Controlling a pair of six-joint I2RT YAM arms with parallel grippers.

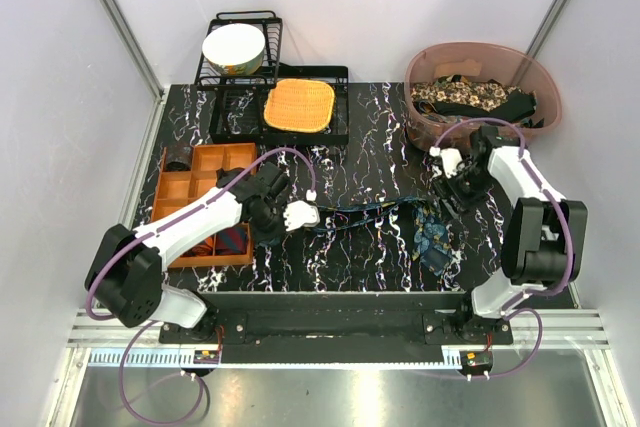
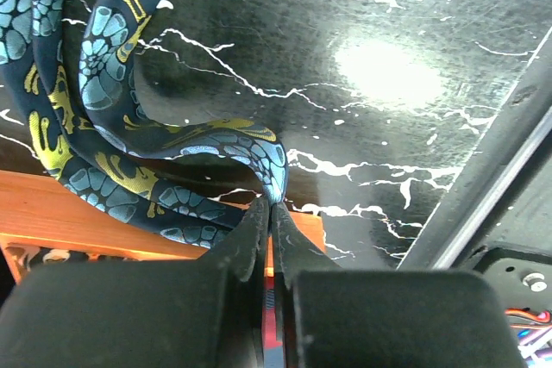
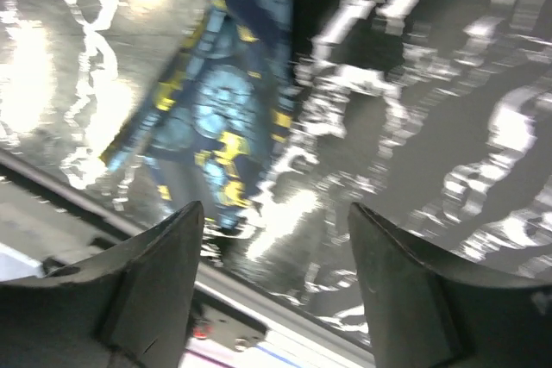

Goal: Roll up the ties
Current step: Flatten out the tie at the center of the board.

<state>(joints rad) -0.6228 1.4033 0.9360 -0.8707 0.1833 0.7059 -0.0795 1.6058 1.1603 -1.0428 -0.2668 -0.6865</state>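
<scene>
Pinching a fold of the dark blue tie (image 2: 112, 66), left fingers (image 2: 246, 247) pressed together beside the orange tray (image 1: 195, 187). Over its wide end, right fingers (image 3: 164, 273) spread, near the front edge of the table (image 1: 370, 147); view blurred. Tie's middle hard to trace on marbled top.

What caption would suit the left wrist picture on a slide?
Left gripper shut on the dark blue tie, its loops trailing over the black marbled table.
</scene>
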